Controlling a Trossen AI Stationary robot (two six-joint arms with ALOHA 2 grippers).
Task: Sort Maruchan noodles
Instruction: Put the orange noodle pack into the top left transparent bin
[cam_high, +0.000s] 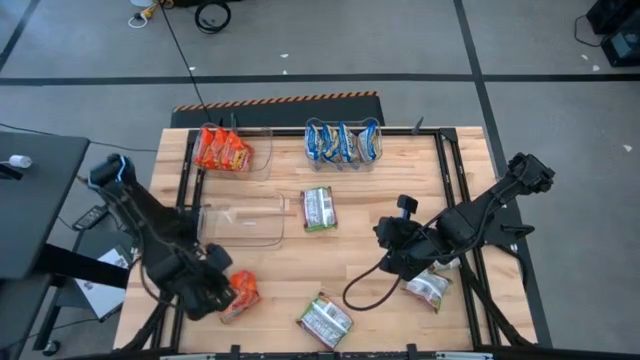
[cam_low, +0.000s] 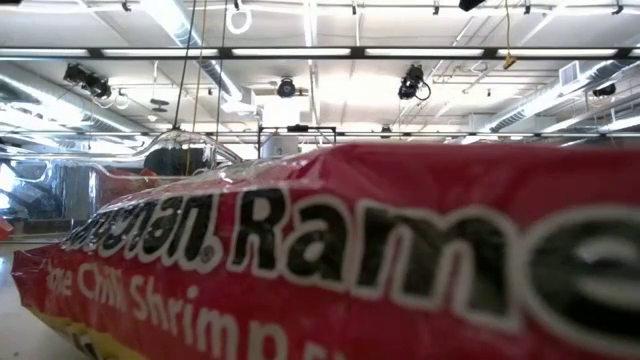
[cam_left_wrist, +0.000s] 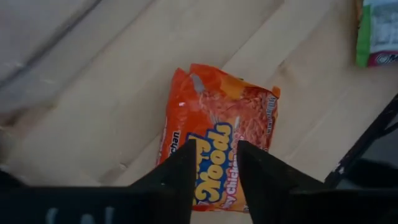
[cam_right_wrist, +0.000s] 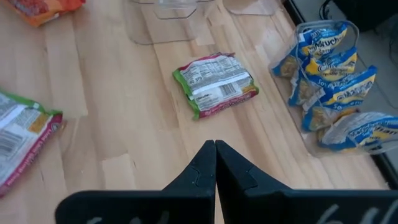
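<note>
An orange-red noodle packet (cam_left_wrist: 217, 112) lies flat on the wooden table near its front left (cam_high: 243, 290). My left gripper (cam_left_wrist: 214, 149) is open, slanting down over the packet's end, and shows in the high view (cam_high: 222, 292). My right gripper (cam_right_wrist: 215, 144) is shut and empty above bare wood at mid-right (cam_high: 385, 235). A green-and-white packet (cam_high: 320, 208) lies flat at the table's middle, and shows in the right wrist view (cam_right_wrist: 214, 84). Two more lie near the front (cam_high: 325, 320) and the front right (cam_high: 430, 288). One packet (cam_low: 350, 260) fills the low view. My left gripper's open fingers (cam_left_wrist: 183, 171) stand over the printed end (cam_left_wrist: 214, 168) of the orange-red packet, coming from above at a slant. I cannot tell whether they touch it. The packet lies flat on the table.
A clear bin at the far left holds orange-red packets (cam_high: 222, 150). A clear bin at the far middle holds blue-and-yellow packets (cam_high: 343, 142). An empty clear bin (cam_high: 243, 222) stands left of centre. Black rails (cam_high: 455, 180) run along the table's sides.
</note>
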